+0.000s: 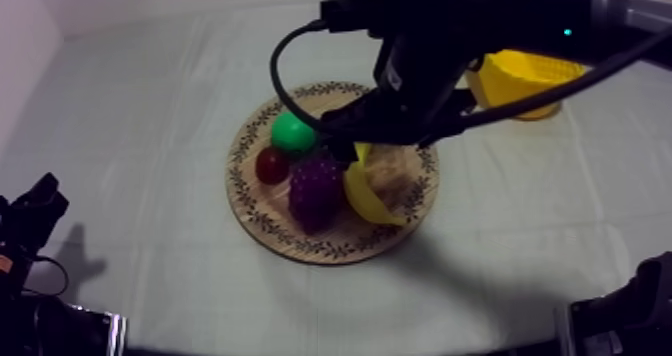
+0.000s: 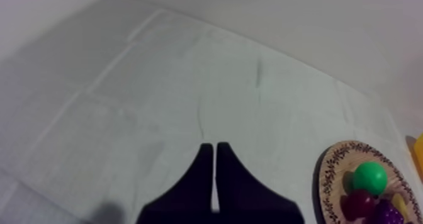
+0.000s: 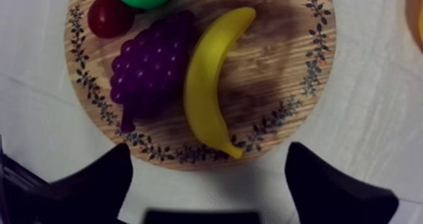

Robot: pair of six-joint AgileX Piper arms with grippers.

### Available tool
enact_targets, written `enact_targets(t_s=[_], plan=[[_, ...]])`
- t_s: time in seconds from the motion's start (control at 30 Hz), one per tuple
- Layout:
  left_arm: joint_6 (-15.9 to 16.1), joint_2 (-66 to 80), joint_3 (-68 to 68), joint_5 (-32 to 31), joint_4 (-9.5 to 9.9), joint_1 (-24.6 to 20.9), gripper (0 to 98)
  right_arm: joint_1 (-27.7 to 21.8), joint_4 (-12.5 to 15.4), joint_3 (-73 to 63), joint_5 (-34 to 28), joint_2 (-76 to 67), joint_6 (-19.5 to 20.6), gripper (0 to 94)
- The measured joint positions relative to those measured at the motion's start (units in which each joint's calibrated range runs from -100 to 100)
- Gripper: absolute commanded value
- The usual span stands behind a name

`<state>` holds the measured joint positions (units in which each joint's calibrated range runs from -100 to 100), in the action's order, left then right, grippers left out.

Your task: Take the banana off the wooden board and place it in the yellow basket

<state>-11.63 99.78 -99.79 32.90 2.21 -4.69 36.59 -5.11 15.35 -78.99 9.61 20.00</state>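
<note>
Banana [image 1: 368, 192] lies on the wooden board [image 1: 262, 223] in our top view, against the bunch of grapes [image 1: 315, 188], with the pear [image 1: 292, 132] and the small red fruit [image 1: 271, 165] beyond; our right arm [image 1: 440, 60] reaches in from the upper right and bends down over the board, in front of the yellow basket [image 1: 530, 75]. From the left wrist, our left gripper [image 2: 214, 176] hangs over bare cloth [image 2: 157, 100], its fingers pressed together into a narrow wedge, holding nothing. From the right wrist, our right gripper [image 3: 211, 189] points down above the board's near rim, fingers spread wide with nothing between them, the banana just beyond and untouched.
</note>
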Motion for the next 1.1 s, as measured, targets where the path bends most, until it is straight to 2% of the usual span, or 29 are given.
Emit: enact_targets(t_s=[0.2, 1.1], plan=[[0.0, 0.0, 0.0, 0.0, 0.0, 0.0, 0.1, -0.6, 0.3, -0.4, 2.7, 4.0, -0.2, 69.8], [0.0, 0.0, 0.0, 0.0, 0.0, 0.0, 0.1, -1.4, -0.2, -3.0, 7.7, 16.6, -0.5, 66.9]])
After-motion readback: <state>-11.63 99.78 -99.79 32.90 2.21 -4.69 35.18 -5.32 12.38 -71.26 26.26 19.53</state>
